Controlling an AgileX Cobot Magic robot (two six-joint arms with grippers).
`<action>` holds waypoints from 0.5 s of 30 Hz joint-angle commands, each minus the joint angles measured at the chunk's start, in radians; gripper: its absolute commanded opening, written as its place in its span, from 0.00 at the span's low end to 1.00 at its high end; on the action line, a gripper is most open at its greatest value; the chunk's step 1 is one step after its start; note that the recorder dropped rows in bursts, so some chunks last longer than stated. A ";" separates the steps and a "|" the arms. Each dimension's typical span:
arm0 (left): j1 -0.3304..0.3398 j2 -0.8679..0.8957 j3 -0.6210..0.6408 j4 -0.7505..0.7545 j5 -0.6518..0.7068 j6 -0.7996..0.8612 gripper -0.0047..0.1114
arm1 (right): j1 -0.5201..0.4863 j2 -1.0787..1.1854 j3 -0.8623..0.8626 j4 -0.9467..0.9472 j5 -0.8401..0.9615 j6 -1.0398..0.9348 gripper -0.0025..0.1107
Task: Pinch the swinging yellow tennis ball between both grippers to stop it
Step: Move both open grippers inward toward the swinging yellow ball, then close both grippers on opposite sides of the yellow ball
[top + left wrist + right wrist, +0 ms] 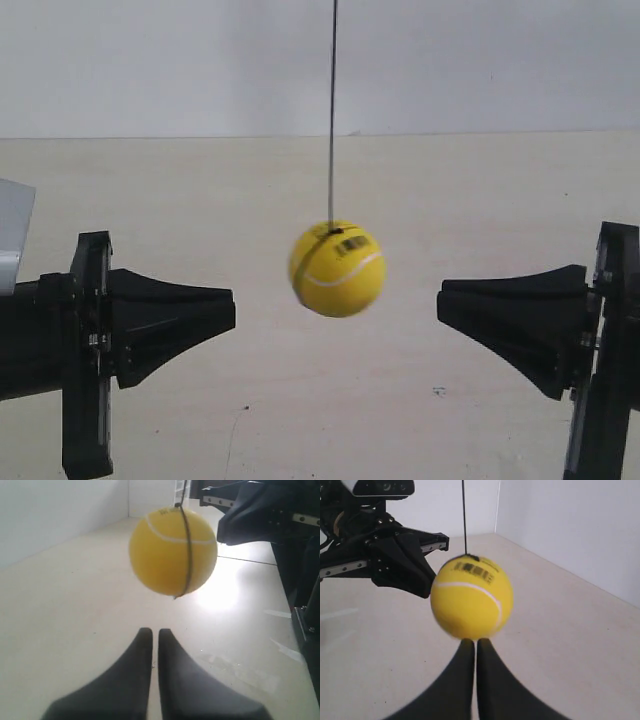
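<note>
The yellow tennis ball (338, 270) hangs on a thin black string (332, 110) above the beige table, slightly blurred, with its barcode on top. It hangs midway between the two black grippers and touches neither. My left gripper (232, 308), at the exterior view's left, points at the ball with its wedge fingers shut and empty. My right gripper (440, 298) faces it from the other side, also shut and empty. The left wrist view shows the ball (172, 550) beyond the left gripper (151, 631). In the right wrist view the ball (471, 597) hangs just past the right gripper (470, 641).
A pale grey object (12, 235) shows at the exterior view's left edge above the left arm. A white wall (480, 60) stands behind the beige table (330, 400). A camera housing (382, 487) sits on top of the left arm.
</note>
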 commanded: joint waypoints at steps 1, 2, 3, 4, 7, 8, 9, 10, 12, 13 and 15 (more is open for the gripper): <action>-0.013 0.004 -0.005 -0.022 -0.013 0.020 0.08 | 0.002 0.003 -0.005 0.024 -0.007 -0.004 0.02; -0.013 0.004 -0.005 -0.020 -0.013 0.020 0.08 | 0.002 0.003 -0.005 0.019 -0.011 0.004 0.02; -0.013 0.004 -0.005 -0.020 -0.013 0.020 0.08 | 0.002 0.003 -0.005 0.012 -0.013 0.008 0.02; -0.013 0.004 -0.005 -0.020 -0.013 0.020 0.08 | 0.002 0.003 -0.005 0.012 -0.013 0.012 0.02; -0.013 0.004 -0.005 -0.020 -0.013 0.019 0.08 | 0.002 0.003 -0.005 0.012 -0.016 0.012 0.02; -0.013 0.004 -0.005 -0.020 -0.013 0.019 0.08 | 0.002 0.003 -0.005 0.012 -0.020 0.012 0.02; -0.013 0.004 -0.005 -0.020 -0.013 0.019 0.08 | 0.002 0.003 -0.005 0.012 -0.030 0.012 0.02; -0.013 0.004 -0.005 -0.025 -0.013 0.023 0.08 | 0.002 0.003 -0.005 0.012 -0.040 0.012 0.02; -0.013 0.004 -0.008 -0.039 -0.013 0.036 0.08 | 0.002 0.003 -0.005 0.012 -0.054 0.012 0.02; -0.013 0.004 -0.012 -0.041 -0.013 0.038 0.08 | 0.002 0.003 -0.005 0.012 -0.056 0.012 0.02; -0.013 0.004 -0.016 -0.043 -0.013 0.038 0.08 | 0.002 0.003 -0.005 0.012 -0.054 0.012 0.02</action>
